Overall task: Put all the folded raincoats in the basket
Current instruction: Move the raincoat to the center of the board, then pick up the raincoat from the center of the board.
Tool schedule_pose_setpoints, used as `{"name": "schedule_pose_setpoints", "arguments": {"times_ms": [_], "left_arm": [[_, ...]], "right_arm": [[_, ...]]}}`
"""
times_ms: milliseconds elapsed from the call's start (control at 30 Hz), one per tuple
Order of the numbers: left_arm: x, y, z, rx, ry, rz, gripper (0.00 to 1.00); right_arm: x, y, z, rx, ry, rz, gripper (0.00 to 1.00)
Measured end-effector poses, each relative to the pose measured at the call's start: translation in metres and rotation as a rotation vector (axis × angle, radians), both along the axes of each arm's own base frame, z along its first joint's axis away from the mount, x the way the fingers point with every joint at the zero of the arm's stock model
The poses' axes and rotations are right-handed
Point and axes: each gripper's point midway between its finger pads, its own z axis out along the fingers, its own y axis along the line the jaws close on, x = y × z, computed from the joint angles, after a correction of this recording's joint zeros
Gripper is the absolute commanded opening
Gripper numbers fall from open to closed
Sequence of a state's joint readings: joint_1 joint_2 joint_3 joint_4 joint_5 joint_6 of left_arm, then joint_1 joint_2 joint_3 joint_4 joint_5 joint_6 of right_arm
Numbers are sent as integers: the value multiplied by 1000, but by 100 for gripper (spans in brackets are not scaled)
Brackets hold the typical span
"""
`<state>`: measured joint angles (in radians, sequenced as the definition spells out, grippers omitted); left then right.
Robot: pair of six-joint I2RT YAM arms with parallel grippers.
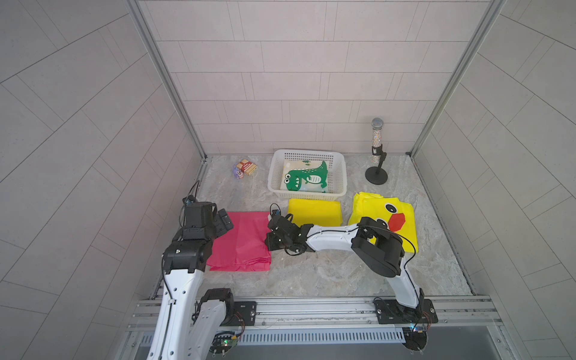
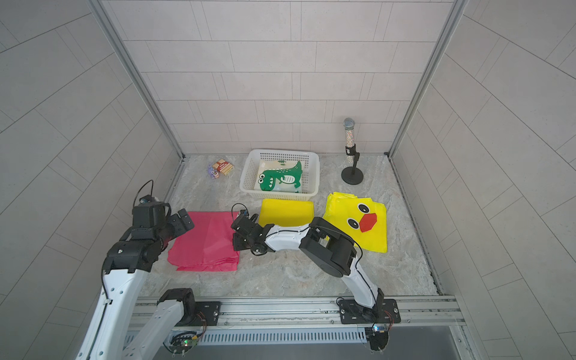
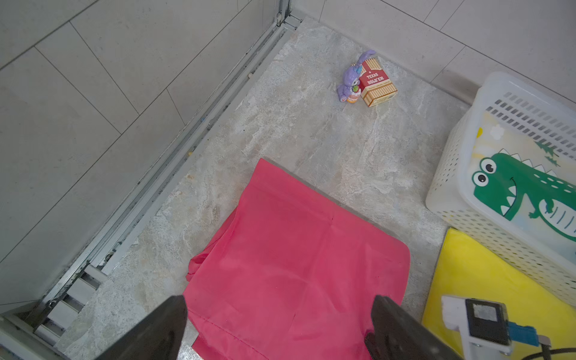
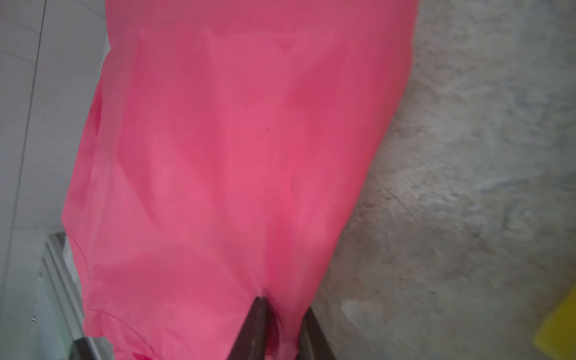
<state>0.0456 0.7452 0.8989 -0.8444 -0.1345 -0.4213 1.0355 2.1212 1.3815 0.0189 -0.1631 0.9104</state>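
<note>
**Scene status**

1. Right gripper [image 4: 282, 314]: clenched on the right edge of the pink folded raincoat [image 1: 241, 241]. The right wrist view shows pink fabric bunched between its 2 dark fingers [image 4: 254, 327].
2. Left gripper [image 3: 279, 300]: fully released, with its 2 fingers spread wide at the left edge of the same raincoat. Contact with the fabric cannot be determined.
3. Pink folded raincoat: lies on the marble-pattern tabletop [image 1: 318, 274], between the 2 arms. It is in front of and to the left of the basket [image 1: 307, 154], clearly apart from it (outside the basket). Whether the gripped edge is raised off the surface cannot be determined.
4. Basket: white, perforated, positioned at the back centre of the tabletop in both top views. It holds 1 dinosaur-print raincoat [image 1: 307, 179], lying flat.
5. Other items:
   - Plain yellow raincoat [image 1: 313, 212], folded, just in front of the basket.
   - Duck-face raincoat [image 1: 394, 218], to the right of the plain yellow one.
   - Microphone [image 1: 377, 137], upright on a round-base stand at the back right.
   - Playing-card box [image 3: 377, 82] and purple figurine [image 3: 350, 81], touching each other at the back left.
</note>
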Motion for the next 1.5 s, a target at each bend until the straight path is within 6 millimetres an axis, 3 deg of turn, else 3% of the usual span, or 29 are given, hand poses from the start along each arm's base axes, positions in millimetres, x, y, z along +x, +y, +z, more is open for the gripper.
{"name": "schedule_pose_setpoints", "arguments": {"times_ms": [167,400,600,867,1033,1133,1300,1400,1500], "left_arm": [[3,-10,-4,-47,6,-36,100],[14,-42,-20,-220,50,-130,100],[9,-65,-72,-403,151,-127,100],[5,-71,-95,-485,169,-70,100],[-6,-79,-133,-511,242,-62,98],[-10,-85,-146,-504,286,-64,97],[-20,-94,-168,-480,313,-77,94],[-37,-92,-188,-461,364,-60,94],[-42,-86,-190,-431,358,-42,94]], "right_arm": [[-3,-12,-3,-34,-22,8,4],[-20,-56,4,-104,-41,8,4],[-33,-84,7,-134,-47,13,7],[-39,-127,1,-171,-36,-13,13],[-37,-144,4,-175,-42,-23,19],[-40,-149,3,-166,-35,-15,27],[-43,-147,3,-141,-20,14,49],[-43,-143,6,-123,-16,29,54],[-41,-139,8,-108,-12,37,59]]}}
